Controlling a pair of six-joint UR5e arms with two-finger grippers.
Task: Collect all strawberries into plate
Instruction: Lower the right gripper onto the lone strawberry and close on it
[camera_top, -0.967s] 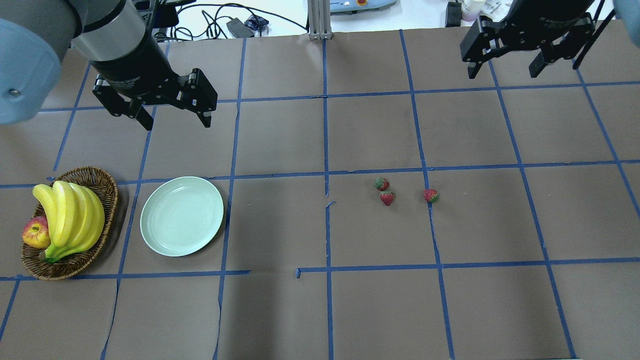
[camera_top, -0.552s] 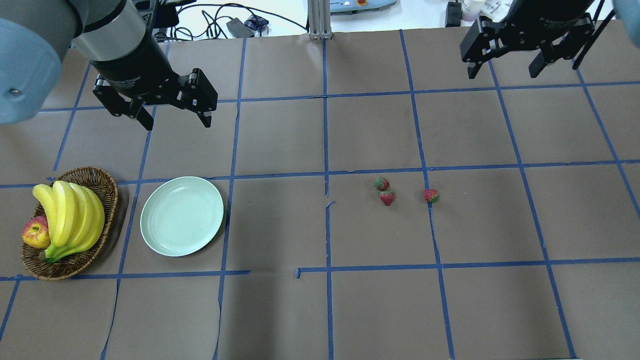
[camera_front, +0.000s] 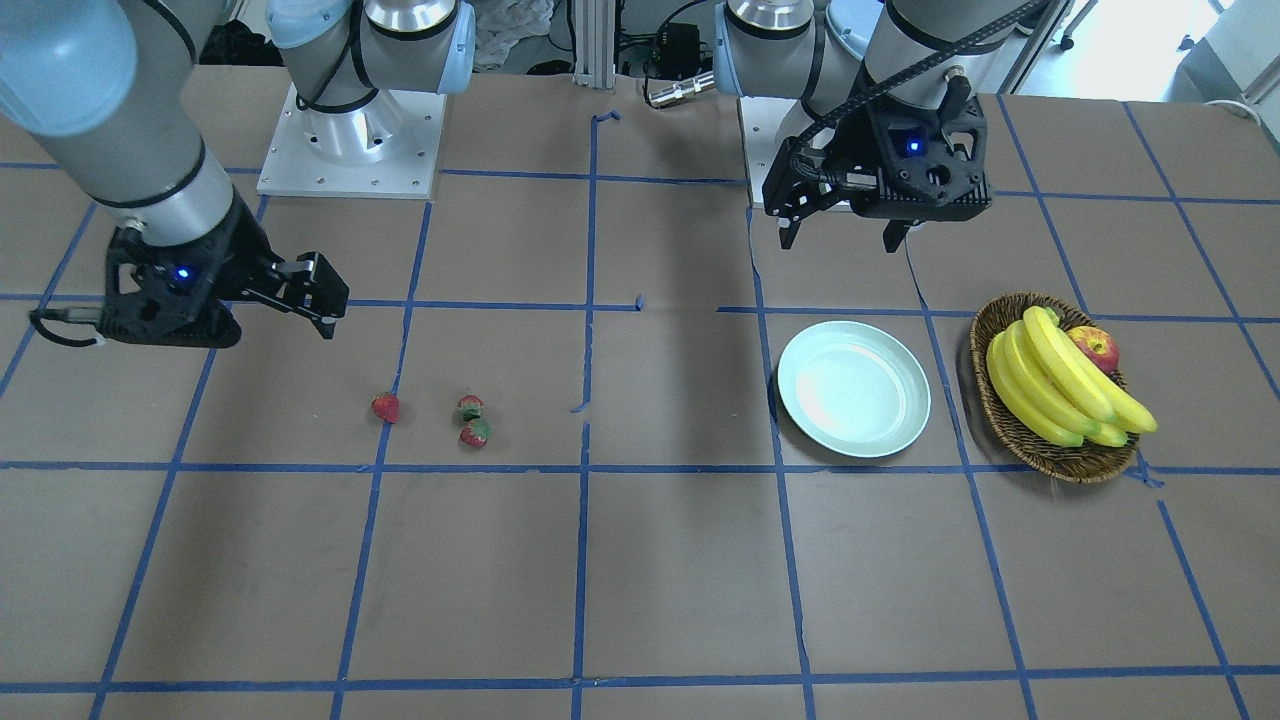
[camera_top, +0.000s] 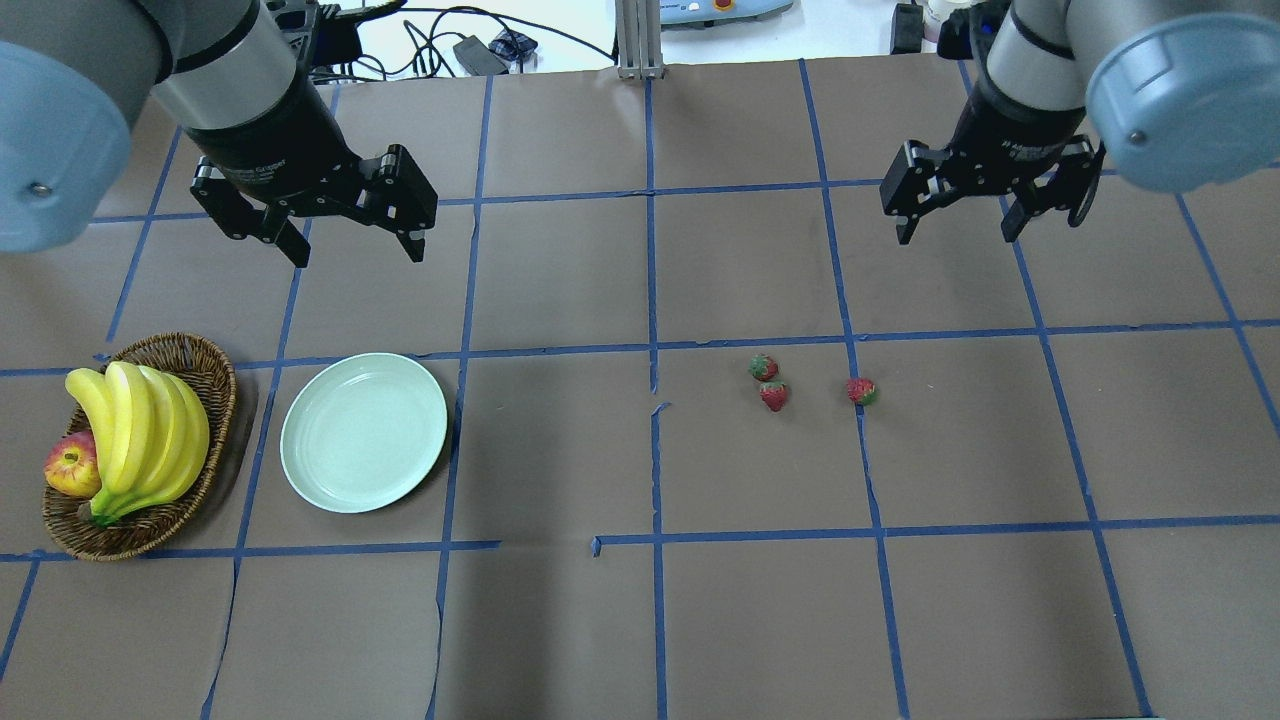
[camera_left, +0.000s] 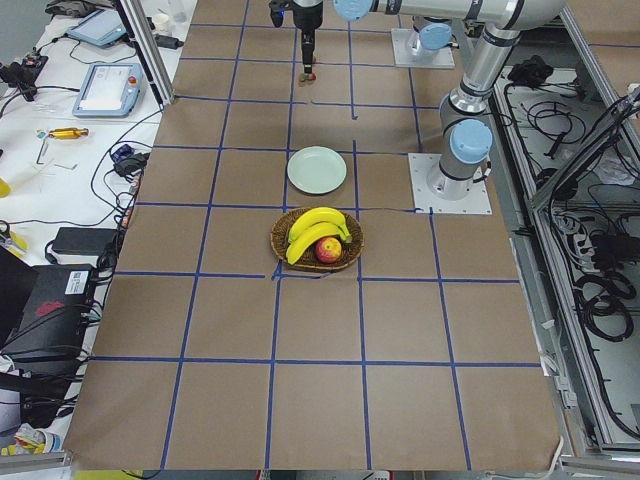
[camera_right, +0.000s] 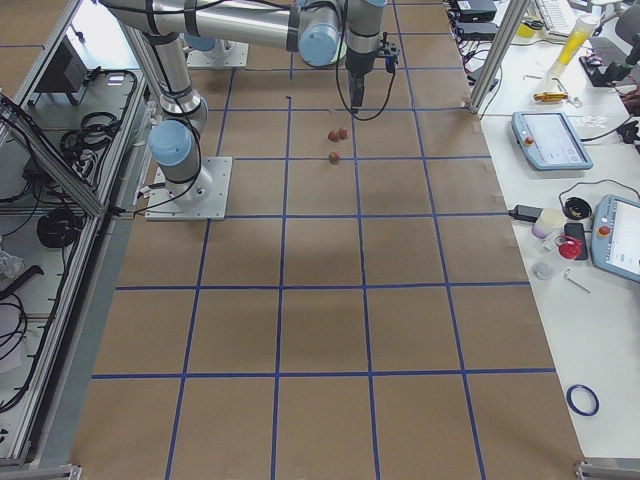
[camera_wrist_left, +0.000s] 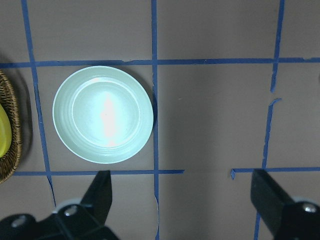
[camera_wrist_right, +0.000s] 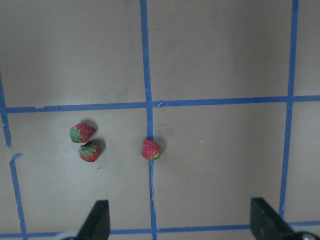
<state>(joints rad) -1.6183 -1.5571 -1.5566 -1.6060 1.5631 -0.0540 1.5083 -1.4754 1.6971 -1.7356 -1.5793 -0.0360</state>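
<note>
- Brown paper table top (camera_top: 560, 250), flat and dull, cut into big squares by blue tape lines (camera_top: 650, 270); cables and white benches past the far edge.
- Thick grey and black left arm (camera_top: 250, 110), leaning in from the left side, wrist tipped down toward the table.
- Black left gripper (camera_top: 355, 250), up in the air, two stubby fingers spread wide and empty; hanging over bare paper just past the far side of the plate, not touching it.
- Grey right arm (camera_top: 1030, 70) with a round pale blue cap at one joint, leaning in from the right side, wrist pointing down.
- Black right gripper (camera_top: 957, 233), also off the table, fingers spread wide and empty.
- Round, shallow plate (camera_top: 363, 432), shiny pale mint green with a raised rim, bare inside; flat on the left half of the table, right beside the basket.
- Three tiny strawberries (camera_top: 774, 396), red and bumpy with green leafy tops, all lying on the paper on the right half, well apart from the plate.
- Two of them side by side, almost touching; lone strawberry (camera_top: 862, 391) near them, sitting on a blue line.
- All three lower than the right gripper, closer to the robot and a bit toward the middle of the table; lone one nearest to it.
- Oval brown woven basket (camera_top: 200, 350), rough and twiggy, holding smooth yellow bananas (camera_top: 140, 430) and a red-yellow apple (camera_top: 70, 468).
</note>
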